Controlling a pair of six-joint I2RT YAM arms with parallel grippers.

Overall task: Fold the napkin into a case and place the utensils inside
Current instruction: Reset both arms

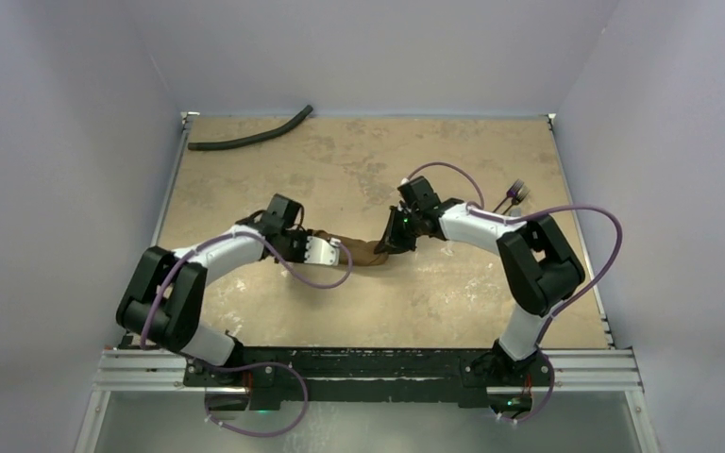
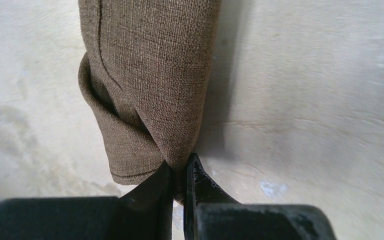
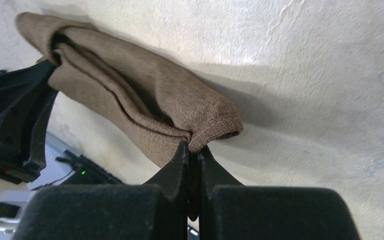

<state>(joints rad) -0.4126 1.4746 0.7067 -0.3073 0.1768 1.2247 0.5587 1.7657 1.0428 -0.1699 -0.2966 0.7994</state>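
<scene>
The brown napkin (image 1: 363,251) is bunched into a narrow strip, stretched between my two grippers at mid-table. My left gripper (image 1: 343,248) is shut on its left end. In the left wrist view the folded cloth (image 2: 150,75) runs away from the pinching tips (image 2: 180,172). My right gripper (image 1: 394,240) is shut on the other end. In the right wrist view a hemmed corner of the napkin (image 3: 145,100) is clamped between the gripper's tips (image 3: 194,150), and the left gripper's fingers (image 3: 25,115) hold the far end. The dark utensils (image 1: 513,195) lie on the table at the right, behind the right arm.
A long black curved hose (image 1: 250,137) lies at the back left of the tan tabletop (image 1: 359,311). Purple cables loop off both arms. Grey walls close in the left, right and back sides. The black mounting rail (image 1: 359,363) runs along the near edge.
</scene>
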